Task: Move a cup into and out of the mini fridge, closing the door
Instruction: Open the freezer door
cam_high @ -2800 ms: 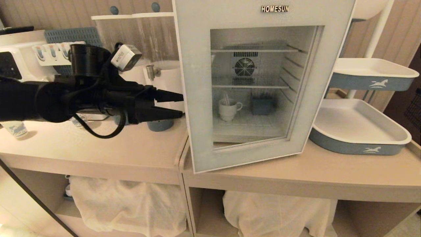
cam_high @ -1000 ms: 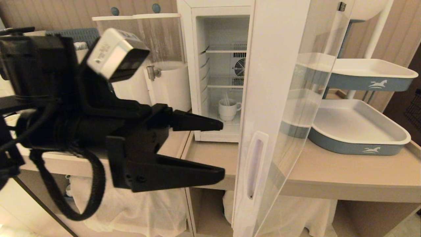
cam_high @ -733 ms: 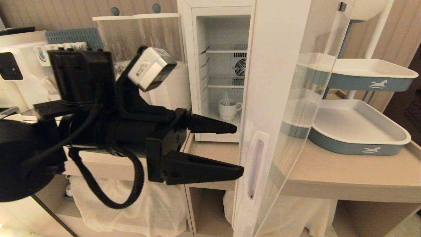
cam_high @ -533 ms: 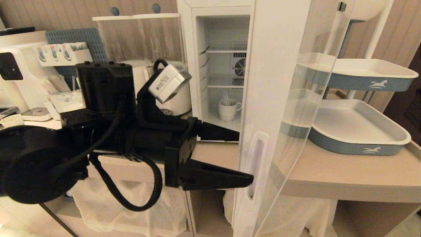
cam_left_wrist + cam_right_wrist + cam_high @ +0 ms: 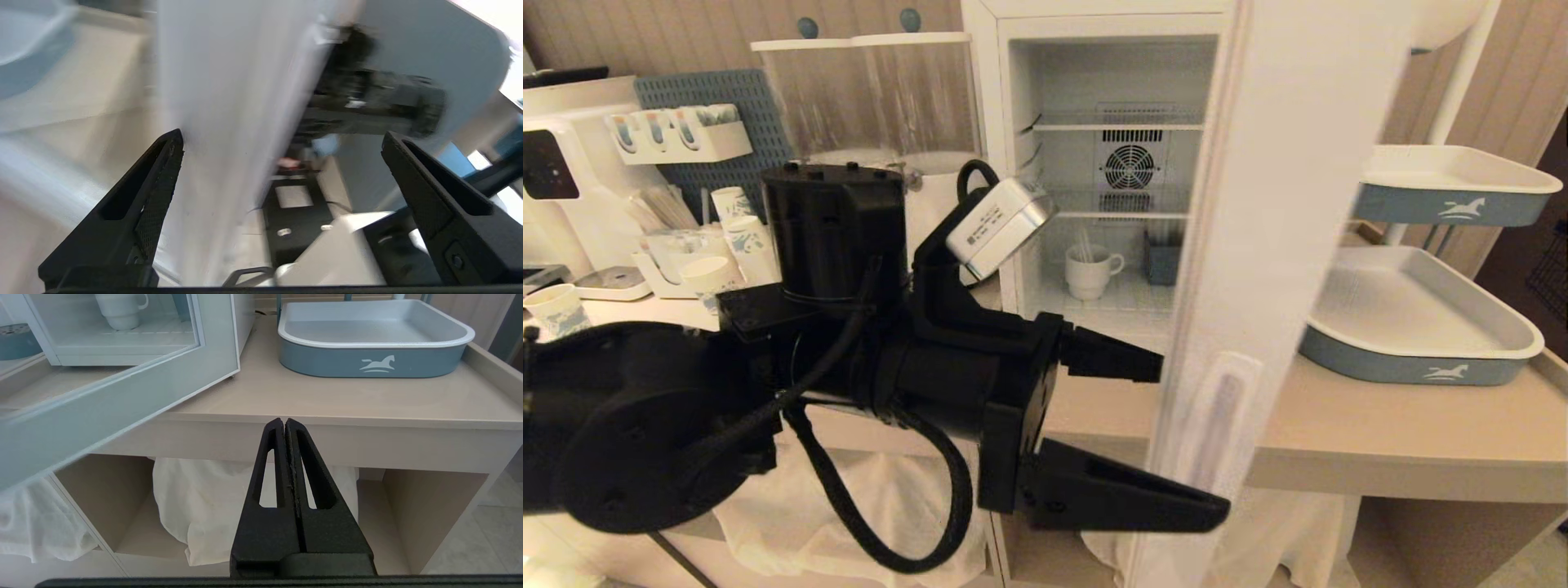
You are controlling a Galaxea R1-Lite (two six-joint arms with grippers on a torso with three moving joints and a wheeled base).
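The mini fridge (image 5: pixel 1001 163) stands open on the counter. The white cup (image 5: pixel 1090 269) sits on its bottom shelf, handle to the right. The door (image 5: pixel 1282 204) is swung out to the right and looks blurred. My left gripper (image 5: pixel 1188 441) is open at the door's free edge, low down by the handle recess. In the left wrist view the door (image 5: pixel 220 102) passes between the spread fingers of the left gripper (image 5: pixel 282 136), close to one of them. My right gripper (image 5: pixel 285 422) is shut and empty, low in front of the counter's edge; there the cup (image 5: pixel 120 310) shows through the door glass.
Two blue-and-white trays (image 5: pixel 1413 327) (image 5: pixel 1454 184) stand right of the door. Paper cups (image 5: pixel 735 237), a white drink machine (image 5: pixel 556 180) and a clear dispenser (image 5: pixel 874 98) fill the counter's left. A small blue box (image 5: pixel 1161 261) sits beside the cup. White cloth (image 5: pixel 866 506) hangs below.
The door, nearly shut at first, stands open and has swung further right in the last half second. My left gripper has moved right and lower along with its edge, still open.
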